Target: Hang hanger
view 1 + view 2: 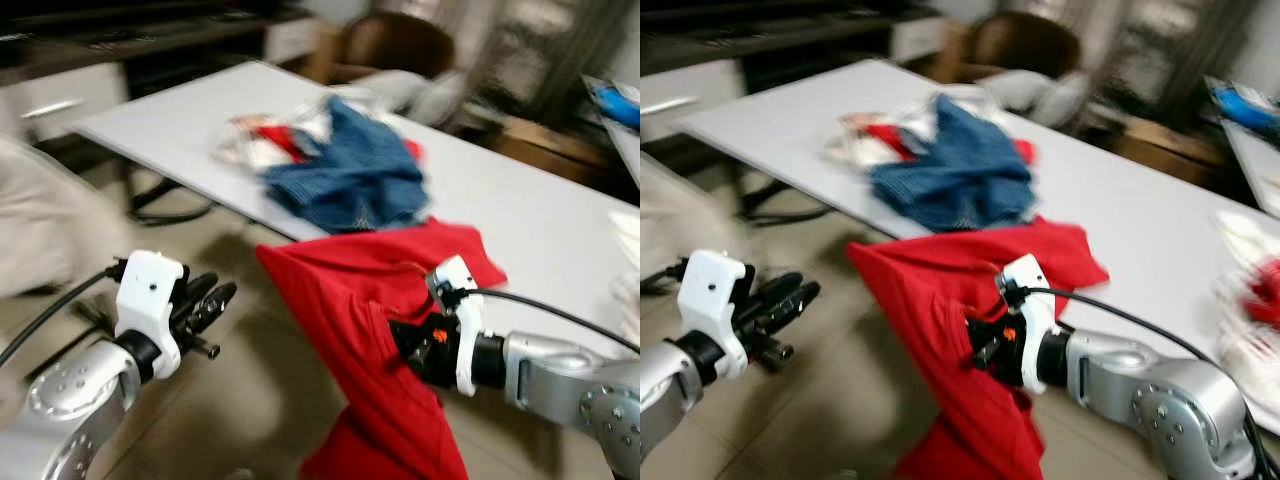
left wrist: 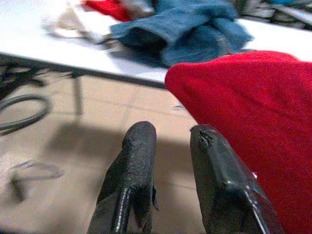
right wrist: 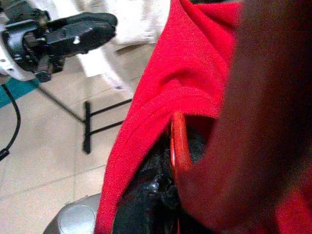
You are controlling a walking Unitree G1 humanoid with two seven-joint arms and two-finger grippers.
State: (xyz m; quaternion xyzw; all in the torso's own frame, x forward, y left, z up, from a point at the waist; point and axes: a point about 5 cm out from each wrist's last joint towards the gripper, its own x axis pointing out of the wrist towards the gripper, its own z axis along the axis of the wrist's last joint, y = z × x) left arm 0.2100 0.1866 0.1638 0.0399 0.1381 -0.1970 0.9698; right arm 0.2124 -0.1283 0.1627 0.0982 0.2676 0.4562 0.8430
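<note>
The right gripper (image 1: 975, 350) is buried in the red fabric garment (image 1: 370, 330), jaws clamped on a thin orange-red hanger bar (image 3: 179, 146) inside the cloth. The garment spills off the near edge of the white worktop (image 1: 530, 220), its long axis dropping toward the tiled floor (image 1: 240, 400). To the left over open floor, the left gripper (image 1: 212, 300) hovers, jaws slightly parted, empty. A crumpled blue denim garment (image 1: 350, 175) lies farther back.

Right tool (image 1: 395, 340) fingertips buried in red garment (image 1: 370, 300).
</note>
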